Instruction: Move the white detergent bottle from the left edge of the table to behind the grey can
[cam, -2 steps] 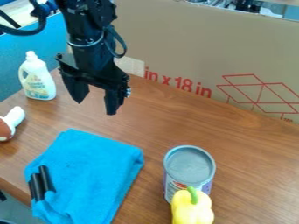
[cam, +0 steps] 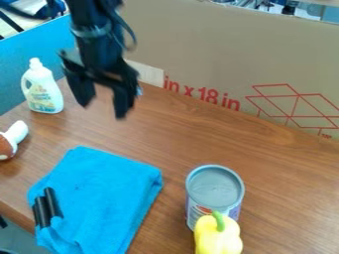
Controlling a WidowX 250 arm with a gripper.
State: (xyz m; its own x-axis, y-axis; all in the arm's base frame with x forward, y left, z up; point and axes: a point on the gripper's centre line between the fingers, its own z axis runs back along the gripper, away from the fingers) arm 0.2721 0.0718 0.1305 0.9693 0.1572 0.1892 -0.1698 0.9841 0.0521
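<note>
Pincer (cam: 102, 111) of hard black material hangs over the wooden desk (cam: 179, 134), its two fingers spread, nothing between them. Taking it as the dial's centre, a smooth white bottle (cam: 43, 94) with a looped handle stands nearest, at ten o'clock. Soft blue cloth (cam: 106, 188), folded roughly square, lies at six, two black cylinders (cam: 46, 207) on its seven o'clock corner. A ridged metal can (cam: 215, 187) stands between four and five; a glossy, lobed yellow pepper (cam: 218, 239) overlaps it at five. Flat brown cardboard (cam: 212, 54) rises at two.
</note>
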